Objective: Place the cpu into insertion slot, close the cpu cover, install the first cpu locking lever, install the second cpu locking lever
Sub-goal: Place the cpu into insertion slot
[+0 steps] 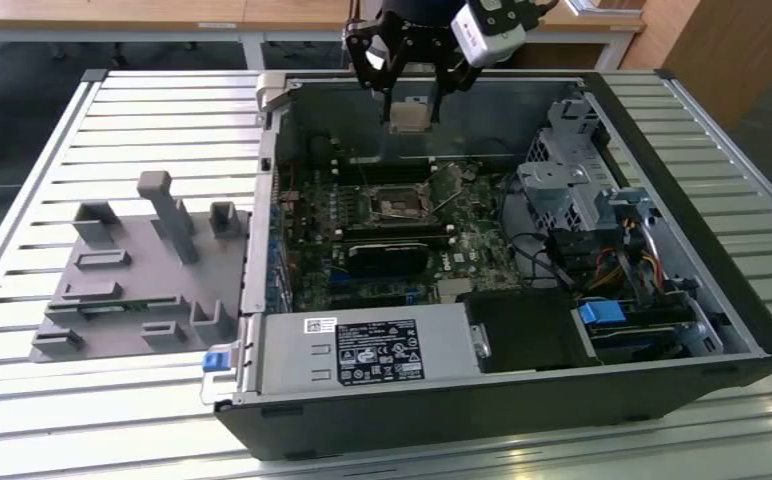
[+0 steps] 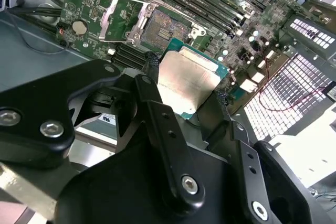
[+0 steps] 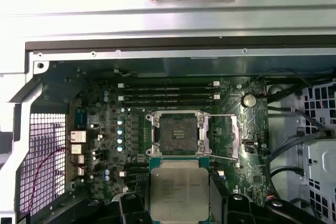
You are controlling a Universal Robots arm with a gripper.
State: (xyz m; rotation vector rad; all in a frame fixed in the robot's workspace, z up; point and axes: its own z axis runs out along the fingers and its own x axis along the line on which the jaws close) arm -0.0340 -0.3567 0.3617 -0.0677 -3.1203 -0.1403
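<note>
My gripper (image 1: 413, 110) hangs over the back of the open computer case and is shut on the cpu (image 1: 413, 116), a small square chip with a pale metal face. In both wrist views the cpu (image 3: 178, 184) (image 2: 186, 80) sits between the black fingers (image 2: 157, 108), above the board and apart from it. The insertion slot (image 1: 397, 205) (image 3: 177, 134) (image 2: 160, 27) lies bare on the green motherboard, a short way ahead of the chip. Beside the socket, the silvery cpu cover (image 2: 118, 19) (image 3: 232, 136) stands swung open.
A grey power-supply box (image 1: 359, 352) fills the case's front. A long black module (image 1: 389, 255) lies between it and the socket. Memory slots (image 3: 168, 93) run past the socket. A metal drive cage with cables (image 1: 580, 190) is at the exterior view's right, a grey fixture (image 1: 133, 270) at its left.
</note>
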